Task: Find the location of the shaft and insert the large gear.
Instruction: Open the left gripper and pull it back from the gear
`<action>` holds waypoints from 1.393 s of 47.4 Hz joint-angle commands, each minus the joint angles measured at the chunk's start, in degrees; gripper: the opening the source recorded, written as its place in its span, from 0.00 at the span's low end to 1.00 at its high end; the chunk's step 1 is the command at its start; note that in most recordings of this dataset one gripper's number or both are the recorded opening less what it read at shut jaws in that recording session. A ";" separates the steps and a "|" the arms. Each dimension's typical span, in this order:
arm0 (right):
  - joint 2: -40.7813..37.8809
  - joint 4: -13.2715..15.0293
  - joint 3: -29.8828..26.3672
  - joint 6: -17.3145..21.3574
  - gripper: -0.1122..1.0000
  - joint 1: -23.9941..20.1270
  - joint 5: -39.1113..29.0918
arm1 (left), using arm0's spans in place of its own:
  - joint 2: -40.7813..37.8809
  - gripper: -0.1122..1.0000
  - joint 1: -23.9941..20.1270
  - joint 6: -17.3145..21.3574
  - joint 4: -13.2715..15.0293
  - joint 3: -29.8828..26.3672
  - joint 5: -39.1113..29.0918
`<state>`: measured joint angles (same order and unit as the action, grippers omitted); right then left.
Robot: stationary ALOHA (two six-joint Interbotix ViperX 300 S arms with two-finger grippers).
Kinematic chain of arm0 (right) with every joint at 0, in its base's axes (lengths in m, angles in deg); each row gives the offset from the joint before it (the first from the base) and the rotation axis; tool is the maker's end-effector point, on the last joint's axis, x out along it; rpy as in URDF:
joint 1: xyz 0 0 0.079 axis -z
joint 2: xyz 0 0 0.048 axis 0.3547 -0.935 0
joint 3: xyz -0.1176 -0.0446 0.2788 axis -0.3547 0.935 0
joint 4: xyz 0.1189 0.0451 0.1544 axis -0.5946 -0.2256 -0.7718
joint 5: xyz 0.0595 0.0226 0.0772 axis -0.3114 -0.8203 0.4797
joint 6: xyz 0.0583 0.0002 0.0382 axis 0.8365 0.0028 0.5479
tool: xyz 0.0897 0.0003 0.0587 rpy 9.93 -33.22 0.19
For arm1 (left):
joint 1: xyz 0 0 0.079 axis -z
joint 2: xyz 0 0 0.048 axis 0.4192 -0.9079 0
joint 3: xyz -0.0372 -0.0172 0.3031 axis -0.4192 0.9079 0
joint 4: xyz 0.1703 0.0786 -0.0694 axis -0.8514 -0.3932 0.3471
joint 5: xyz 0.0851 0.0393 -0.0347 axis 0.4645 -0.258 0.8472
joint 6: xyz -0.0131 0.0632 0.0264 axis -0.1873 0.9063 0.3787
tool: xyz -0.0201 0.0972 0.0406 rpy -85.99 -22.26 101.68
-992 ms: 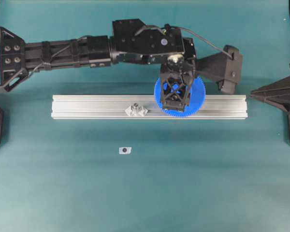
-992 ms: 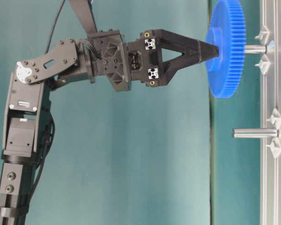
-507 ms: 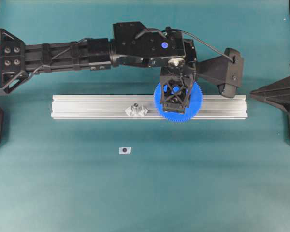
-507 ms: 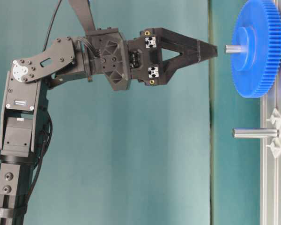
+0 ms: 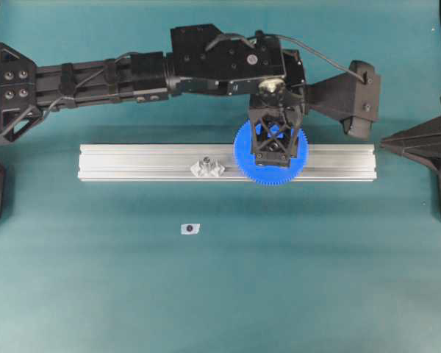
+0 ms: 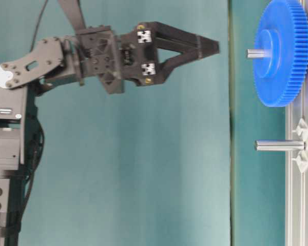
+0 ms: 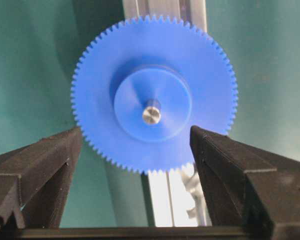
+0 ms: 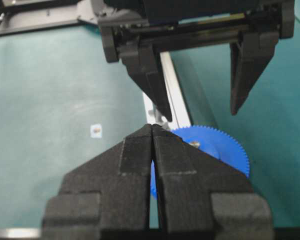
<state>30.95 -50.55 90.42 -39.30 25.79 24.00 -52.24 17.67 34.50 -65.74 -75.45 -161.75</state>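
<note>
We find the large gear [image 7: 154,100] seated flat on the shaft [image 7: 151,113], whose tip pokes through the hub, directly ahead between our left fingers [image 7: 40,170], which stand released and clear of it. It looks light, rigid and slick; we would grip across the toothed rim. Our right fingers [image 8: 135,165] are clenched together, empty.

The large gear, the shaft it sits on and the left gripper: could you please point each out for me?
large gear [image 7: 200,95], left wrist view, toothed disc face.
shaft [image 7: 151,114], left wrist view, silvery tip poking through the hub.
left gripper [image 8: 197,90], right wrist view, between its open fingertips.
</note>
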 commanded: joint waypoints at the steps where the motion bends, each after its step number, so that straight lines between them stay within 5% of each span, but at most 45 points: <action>1: -0.35 0.00 -0.62 0.62 0.09 0.09 0.35 | 1.93 0.85 0.62 0.00 -0.18 -2.02 -0.53; 66: -0.35 0.00 -0.62 0.62 0.09 0.18 0.35 | 1.05 0.85 0.97 -1.41 -0.18 -2.46 -2.37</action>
<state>30.95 -50.55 90.42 -39.30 25.79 24.00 -52.33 18.46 33.19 -65.74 -76.33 -164.03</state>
